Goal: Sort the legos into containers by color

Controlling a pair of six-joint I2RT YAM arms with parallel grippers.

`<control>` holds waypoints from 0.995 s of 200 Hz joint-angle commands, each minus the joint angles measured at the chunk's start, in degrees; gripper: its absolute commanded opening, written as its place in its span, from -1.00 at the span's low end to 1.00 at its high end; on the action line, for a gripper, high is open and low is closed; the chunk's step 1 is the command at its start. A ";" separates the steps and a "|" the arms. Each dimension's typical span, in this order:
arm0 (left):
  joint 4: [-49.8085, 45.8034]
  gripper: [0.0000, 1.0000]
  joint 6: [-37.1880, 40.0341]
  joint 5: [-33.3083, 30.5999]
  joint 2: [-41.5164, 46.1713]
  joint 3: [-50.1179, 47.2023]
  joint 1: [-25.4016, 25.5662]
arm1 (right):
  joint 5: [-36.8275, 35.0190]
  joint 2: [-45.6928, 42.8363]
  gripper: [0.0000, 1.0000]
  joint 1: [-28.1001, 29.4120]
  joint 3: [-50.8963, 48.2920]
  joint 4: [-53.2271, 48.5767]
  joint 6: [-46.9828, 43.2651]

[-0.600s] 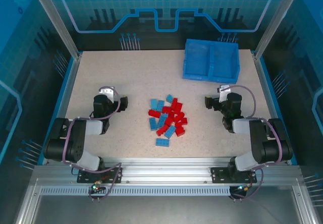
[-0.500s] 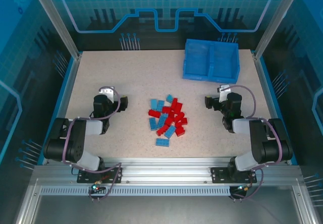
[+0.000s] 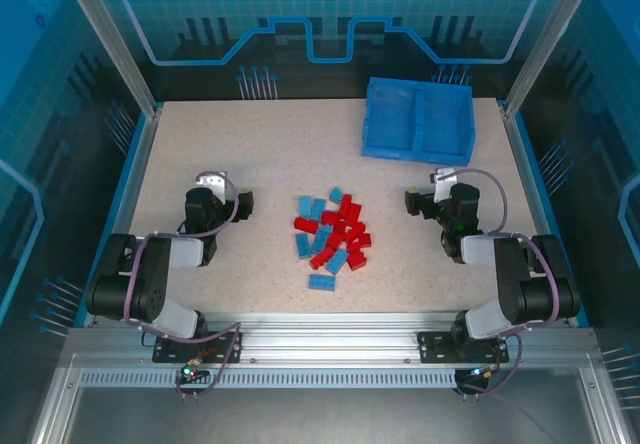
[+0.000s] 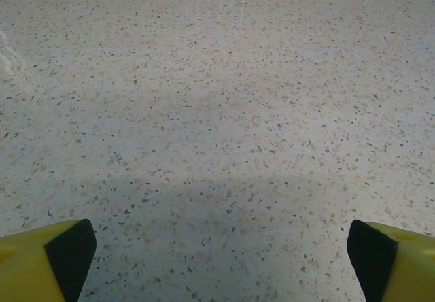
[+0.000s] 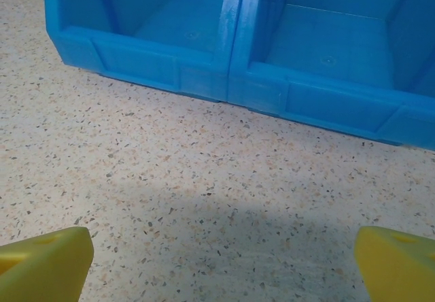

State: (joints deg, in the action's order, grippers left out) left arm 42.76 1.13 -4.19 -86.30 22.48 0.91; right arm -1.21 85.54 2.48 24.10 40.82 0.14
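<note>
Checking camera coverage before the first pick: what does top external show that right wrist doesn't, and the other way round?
Top external: the red and light blue legos piled mid-table, with the left gripper off to one side of them. Right wrist: the central divider up close, and the yellow fingers set wide apart. Shared: the blue bin, with no bricks seen in it, the speckled table and the right gripper.

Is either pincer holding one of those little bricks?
Nothing is held: the left pincer and right pincer are both open and empty; the legos lie on the table.
</note>
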 commanded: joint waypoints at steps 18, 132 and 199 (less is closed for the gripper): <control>2.02 0.97 -1.57 -0.15 -0.53 1.40 -0.56 | -2.05 -8.60 1.00 1.38 5.91 -13.74 -0.23; -31.08 0.97 -8.55 -6.05 32.06 8.30 11.25 | 9.19 -18.56 1.00 20.06 31.05 -77.97 23.18; -79.47 0.97 10.02 4.00 40.36 34.27 35.35 | 2.18 3.30 0.92 35.72 42.89 -74.33 27.30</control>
State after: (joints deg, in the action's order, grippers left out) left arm -11.09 2.02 -3.29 -48.27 51.37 32.93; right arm 3.97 82.78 33.10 59.96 -32.64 26.15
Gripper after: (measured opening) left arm 0.988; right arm 0.963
